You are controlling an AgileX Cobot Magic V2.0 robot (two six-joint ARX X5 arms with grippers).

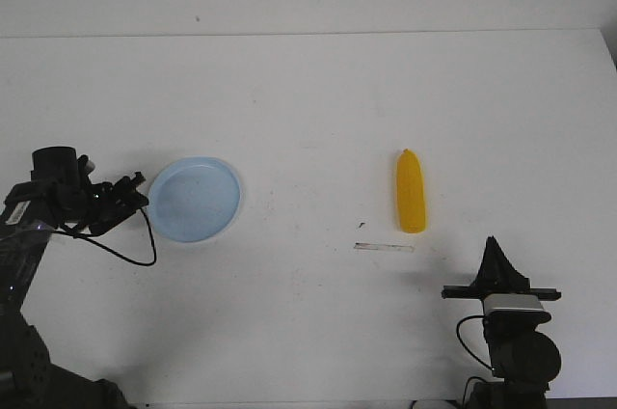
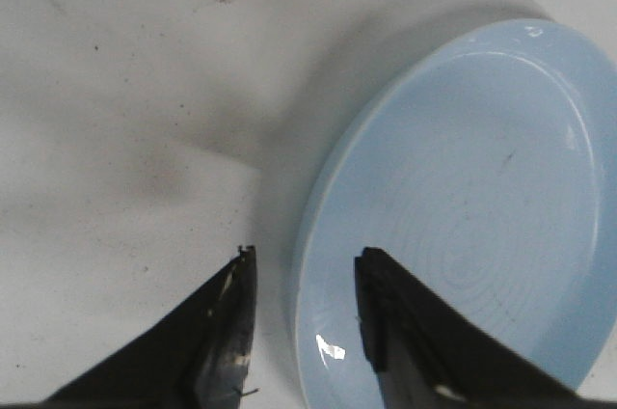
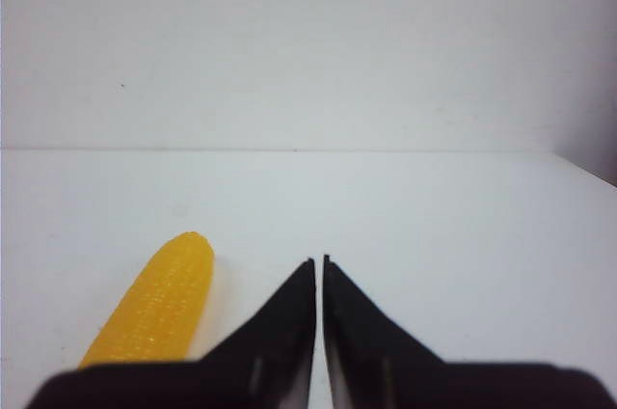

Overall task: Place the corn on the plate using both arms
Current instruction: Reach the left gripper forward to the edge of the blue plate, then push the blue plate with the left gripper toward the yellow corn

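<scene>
- at the far left of the front view we saw the left arm (image 1: 39,206) reaching in from the lower left, with a loose black cable (image 1: 130,250) looping below it.
- its left gripper (image 1: 138,187) sat at the left edge of the plate (image 1: 207,221); in the left wrist view the gripper (image 2: 304,269) stood partly open, one finger (image 2: 227,327) over the table and the other finger (image 2: 405,332) over the plate's inside, so the rim (image 2: 308,264) lay between them. we could not tell whether either finger touched it.
- the pale blue plate lay left of centre in the front view, with nothing on it.
- a thin pale strip (image 1: 384,248) lay on the white table (image 1: 308,91) a little right of centre, just below the corn.
- the corn (image 1: 411,191) lay right of centre, on the table and well apart from the plate, its pointed end toward the top of the frame.
- in the lower right we saw the right gripper (image 1: 494,253) pointing up the frame, below and to the right of the corn and clear of it.
- in the right wrist view that gripper (image 3: 319,264) was closed down to a hairline gap with nothing held, and the corn (image 3: 159,303) lay at the lower left.
</scene>
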